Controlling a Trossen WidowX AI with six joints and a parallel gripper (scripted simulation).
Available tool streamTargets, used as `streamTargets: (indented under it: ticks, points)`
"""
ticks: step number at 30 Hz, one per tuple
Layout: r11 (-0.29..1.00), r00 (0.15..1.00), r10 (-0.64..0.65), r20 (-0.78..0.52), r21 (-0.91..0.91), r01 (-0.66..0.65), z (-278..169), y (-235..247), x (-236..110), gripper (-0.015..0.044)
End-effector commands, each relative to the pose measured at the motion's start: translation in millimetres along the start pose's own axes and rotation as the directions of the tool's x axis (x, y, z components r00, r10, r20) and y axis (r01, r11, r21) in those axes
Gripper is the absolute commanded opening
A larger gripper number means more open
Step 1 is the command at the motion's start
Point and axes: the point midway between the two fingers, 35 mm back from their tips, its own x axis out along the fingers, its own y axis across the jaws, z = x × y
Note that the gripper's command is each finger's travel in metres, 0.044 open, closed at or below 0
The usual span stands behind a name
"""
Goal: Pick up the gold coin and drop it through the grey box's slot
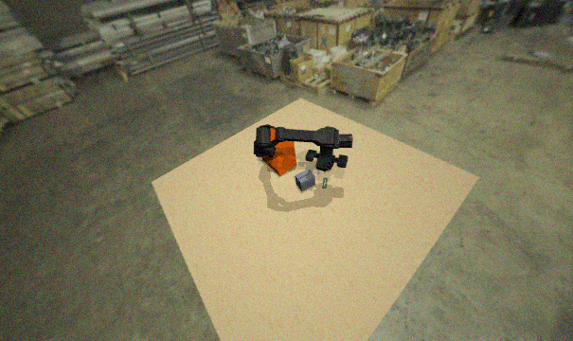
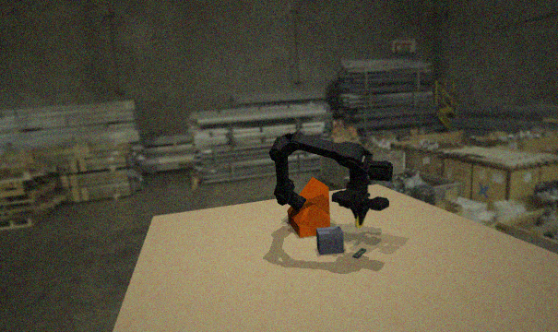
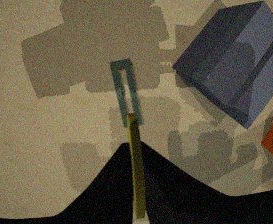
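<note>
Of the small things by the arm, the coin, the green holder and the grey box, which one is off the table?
The coin: it is gripped edge-on by the gripper, hanging above the table. The holder and the box both rest on the surface.
</note>
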Motion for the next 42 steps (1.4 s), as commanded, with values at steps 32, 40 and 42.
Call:
streamTargets:
  ticks: [32,40,42]
  points:
    - [0.76,1.0,-0.005,-0.004,0.65,0.006,7,-14,-3,0.0]
    - [0.76,1.0,-0.006,-0.003,0.65,0.007,16,-32,-5,0.0]
    - [0.76,1.0,-0.006,-0.003,0.649,0.007,18,-36,-5,0.0]
